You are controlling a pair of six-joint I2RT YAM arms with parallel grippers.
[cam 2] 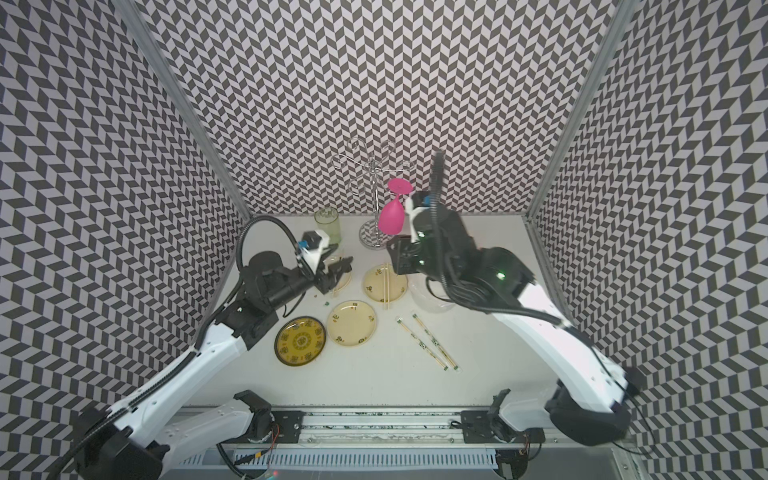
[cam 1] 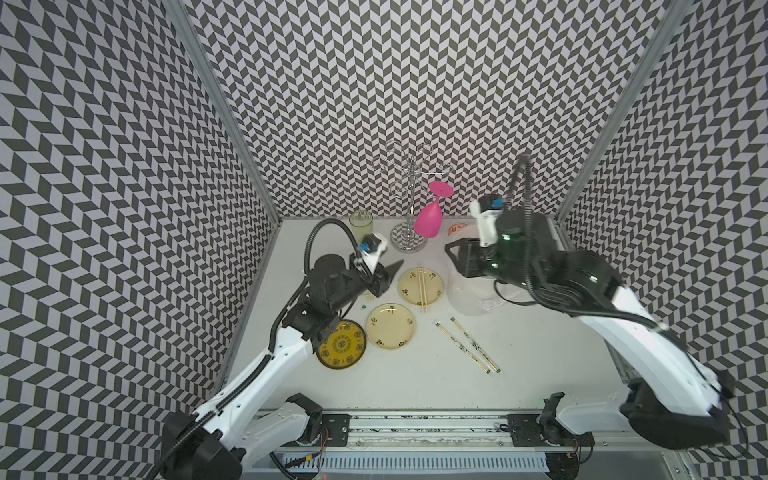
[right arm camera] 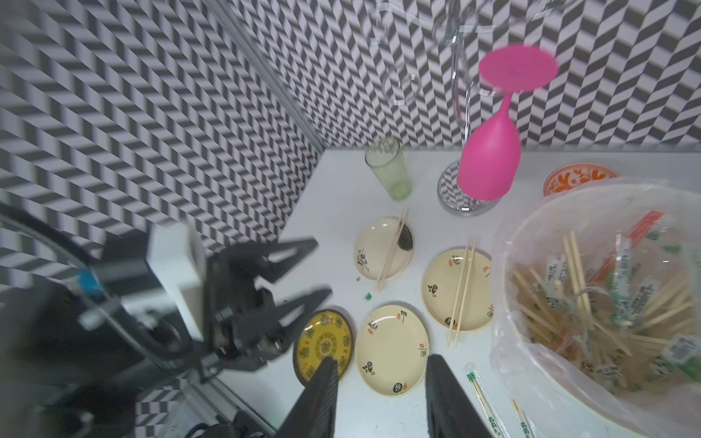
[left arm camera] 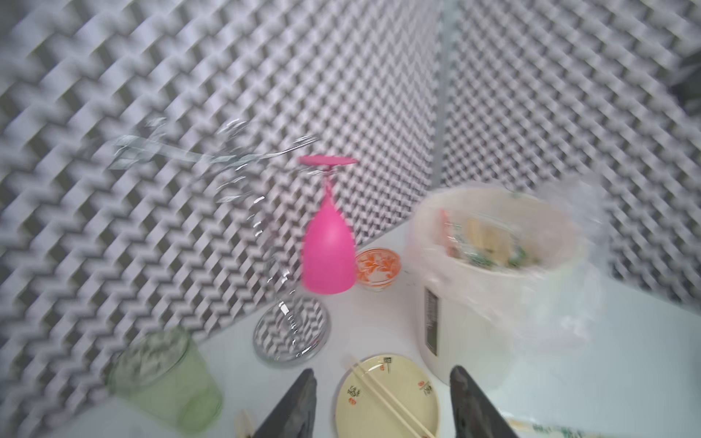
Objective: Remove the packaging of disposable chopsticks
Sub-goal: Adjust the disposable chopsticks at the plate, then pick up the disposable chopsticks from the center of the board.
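left fingers [right arm camera: 303, 244] apart, empty | right fingers [right arm camera: 320, 394] apart, empty | bucket [cam 1: 467, 297] largely hidden

White table [cam 1: 540, 374]; plates [cam 1: 390, 331], sleeved chopsticks [cam 1: 463, 347], bucket [left arm camera: 466, 314], cup [cam 1: 360, 226], rack [cam 1: 401, 240].

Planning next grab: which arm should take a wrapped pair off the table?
Right, likely. The wrapped pairs lie on its side, near the open right gripper; the left gripper is across the plates.

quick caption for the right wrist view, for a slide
Open right gripper facing the table: bare chopsticks on two cream plates, two wrapped pairs beside the lined bucket.
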